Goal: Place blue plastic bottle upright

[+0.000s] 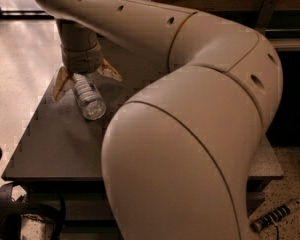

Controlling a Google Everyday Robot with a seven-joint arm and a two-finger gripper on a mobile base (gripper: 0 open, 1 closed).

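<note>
Straddling the blue plastic bottle [91, 103] lying on the dark table [55, 146], the gripper [87, 84] spreads wide, pale floor [15, 59] beyond.

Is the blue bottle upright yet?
No, tipped: the blue plastic bottle lies on its side on the table, base toward the camera, under the open gripper.

From my console, no lettering reads anywhere, not even on the blue plastic bottle [90, 102]; the gripper [87, 86] hangs over it at ten o'clock, fingers spread.
</note>
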